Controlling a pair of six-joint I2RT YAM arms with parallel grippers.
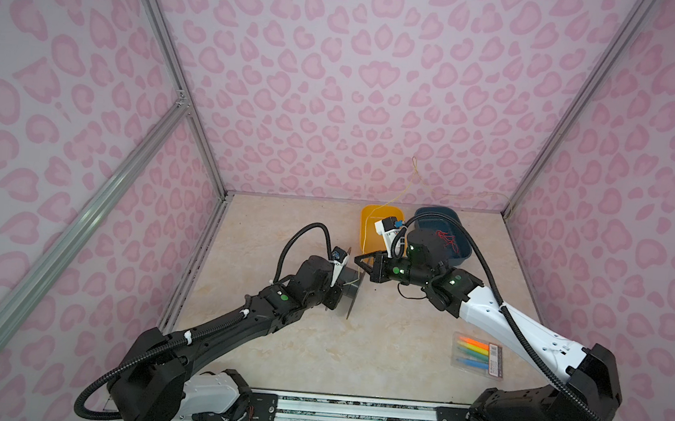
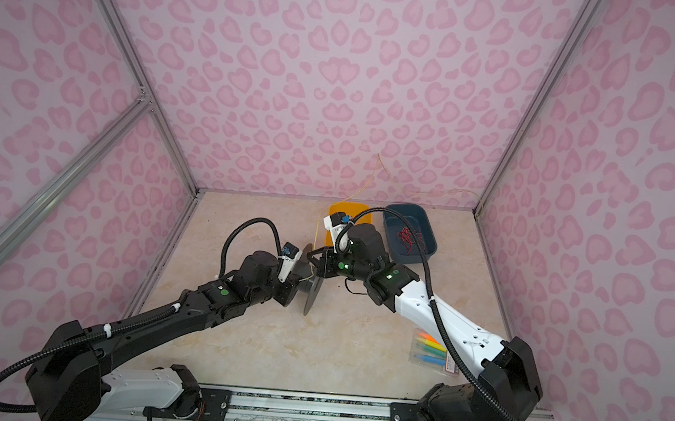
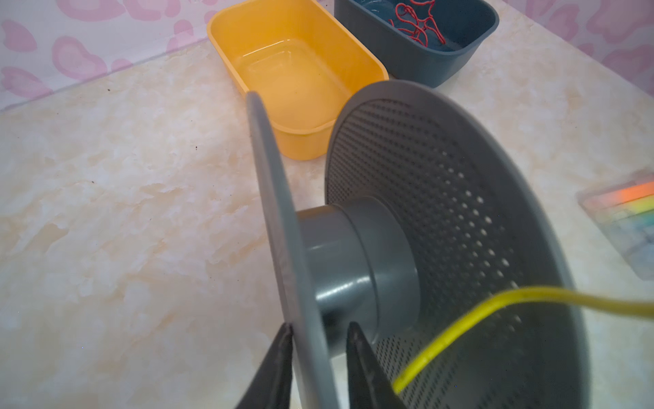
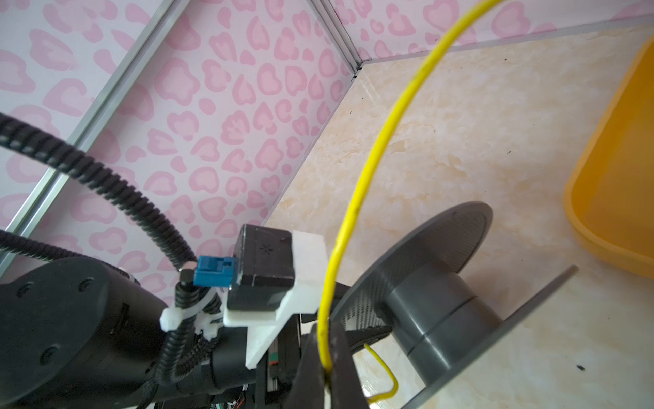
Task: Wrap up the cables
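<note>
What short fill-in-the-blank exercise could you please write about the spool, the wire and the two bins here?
1. The right gripper is shut on the thin ____ wire.
2. One flange of the grey spool sits between the fingers of the ____ gripper.
3. The tangle of red wires lies in the ____ bin.
4. The orange bin beside it is ____.

Missing words: yellow; left; blue; empty.

Bright yellow wire. Dark grey spool, flange dotted with fine holes. Orange-yellow tub. Dark blue bin, red tangle inside. Pale pink walls, darker pink blotches. Cream marble-veined table. Orange, yellow, green, blue pens.
</note>
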